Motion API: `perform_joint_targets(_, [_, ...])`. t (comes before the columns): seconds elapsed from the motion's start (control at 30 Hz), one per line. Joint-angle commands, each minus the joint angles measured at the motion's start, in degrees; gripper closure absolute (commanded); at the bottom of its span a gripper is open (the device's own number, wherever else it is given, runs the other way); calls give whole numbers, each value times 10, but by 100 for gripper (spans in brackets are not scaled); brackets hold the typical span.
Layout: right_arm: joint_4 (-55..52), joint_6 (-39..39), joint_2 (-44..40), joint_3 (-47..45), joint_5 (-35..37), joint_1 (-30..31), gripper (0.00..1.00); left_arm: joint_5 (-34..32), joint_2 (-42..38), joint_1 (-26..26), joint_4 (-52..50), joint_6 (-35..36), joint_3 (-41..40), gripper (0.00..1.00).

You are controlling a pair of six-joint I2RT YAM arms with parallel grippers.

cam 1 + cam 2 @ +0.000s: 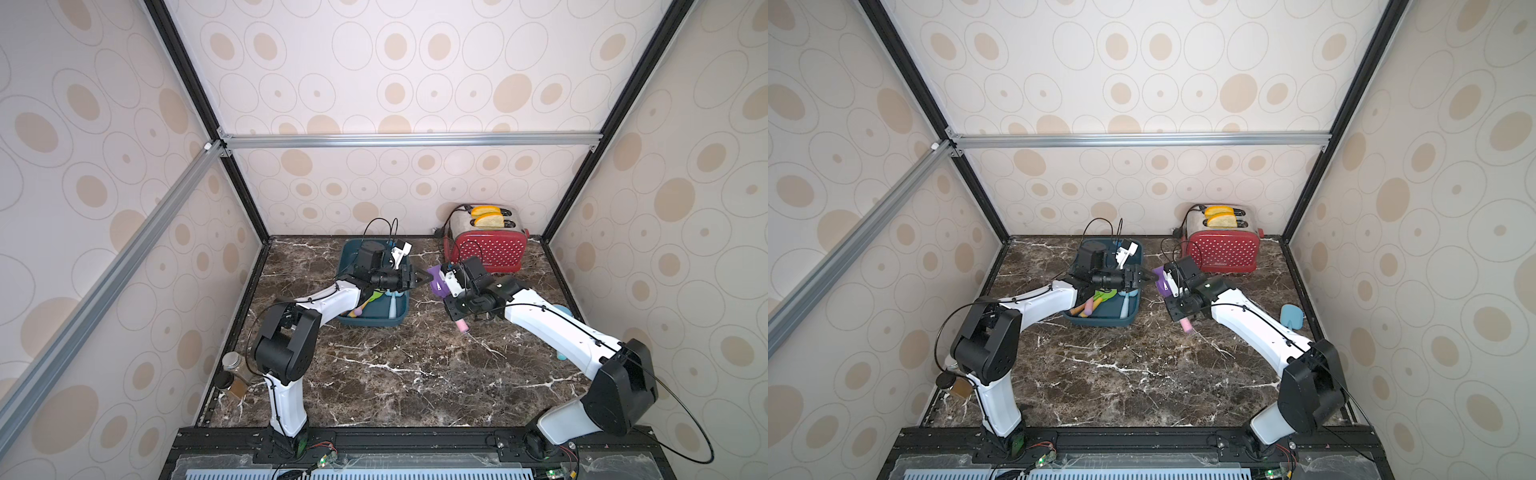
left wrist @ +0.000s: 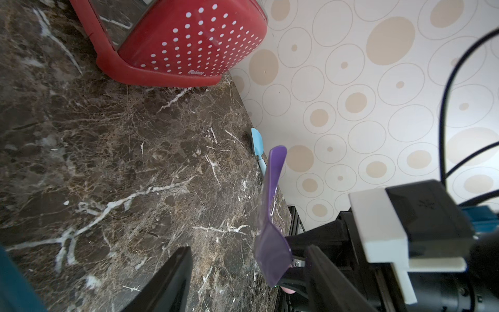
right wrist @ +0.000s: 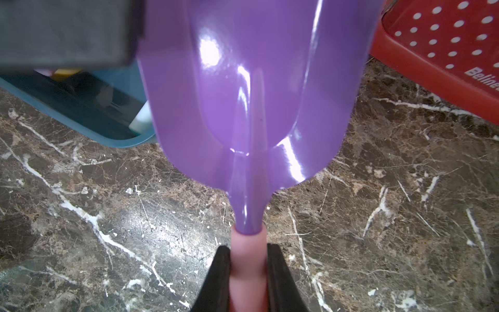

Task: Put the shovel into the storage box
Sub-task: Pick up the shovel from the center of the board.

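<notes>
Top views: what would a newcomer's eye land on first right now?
The purple shovel, held up between the two arms: the right gripper is shut on its pink handle, and the open left gripper faces its blade. At the back wall stands the red dotted toaster with two bread slices, beside the teal storage box holding colourful utensils.

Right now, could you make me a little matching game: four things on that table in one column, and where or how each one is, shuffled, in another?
1. purple shovel
2. storage box
3. toaster
4. light blue scoop

A. holds two bread slices
B. lies alone on the table
C. gripped by the right claw
D. contains colourful tools

Pairs: 1-C, 2-D, 3-A, 4-B.
</notes>
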Motion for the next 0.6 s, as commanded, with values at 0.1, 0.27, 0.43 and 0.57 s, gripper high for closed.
perform_joint_targets(0.1, [-12,-6,8,22,21,15,100,-19,-21,-7,13,-5,7,48])
perform_joint_targets(0.27, [-20,-10,15,35,39,27,100,-21,-15,-20,13,-7,19,61])
perform_joint_targets(0.43, [-30,-16,28,50,65,45,100,-26,-8,-29,14,-9,26,67])
perform_joint_targets(0.57, [-31,-17,30,54,79,53,100,-28,-9,-30,16,-11,25,82])
